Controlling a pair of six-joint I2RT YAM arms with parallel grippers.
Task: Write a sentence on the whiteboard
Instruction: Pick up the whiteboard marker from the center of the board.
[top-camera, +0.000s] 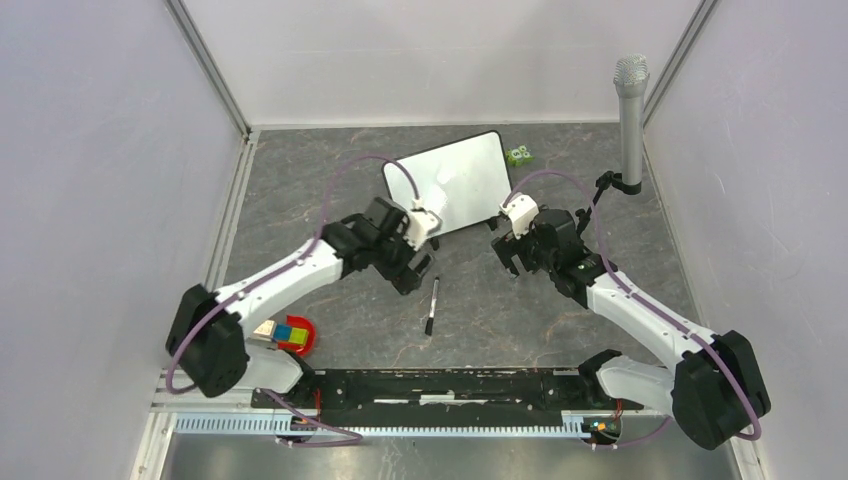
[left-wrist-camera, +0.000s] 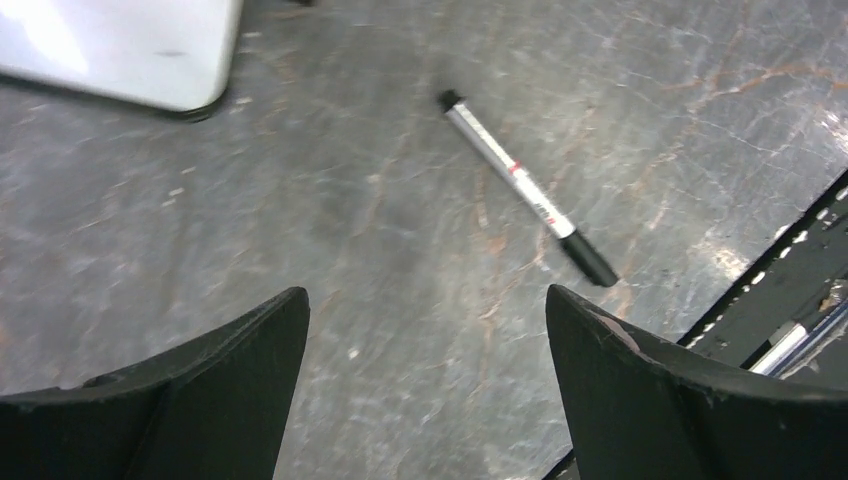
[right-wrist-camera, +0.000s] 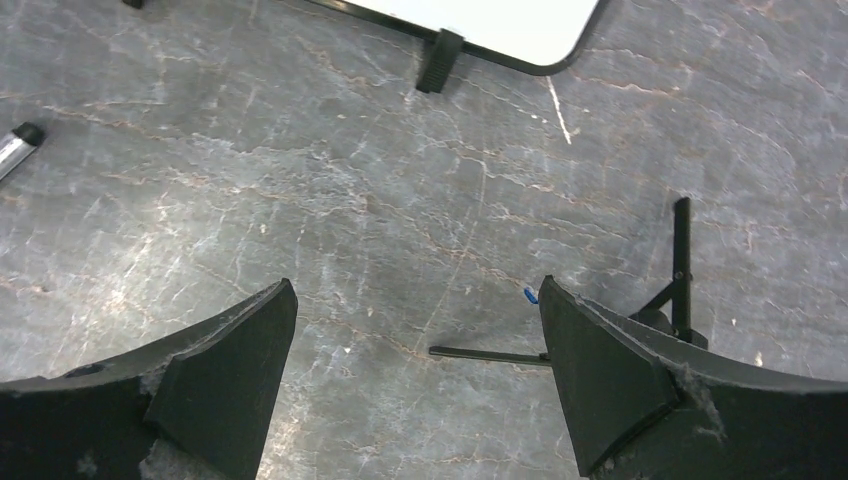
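A black-framed whiteboard (top-camera: 465, 175) sits askew at the far middle of the grey marbled desk (top-camera: 500, 320); its visible face is plain white, its near left corner is hidden behind the left arm's wrist, and each wrist view catches only one corner. The left claw (left-wrist-camera: 425, 300) and right claw (right-wrist-camera: 415, 290) hover spread wide and empty above the desk, near the board. A marker (top-camera: 432, 305) lies between the arms, cut off in the right wrist view, and a green object (top-camera: 519, 156) beside the board is too small to identify.
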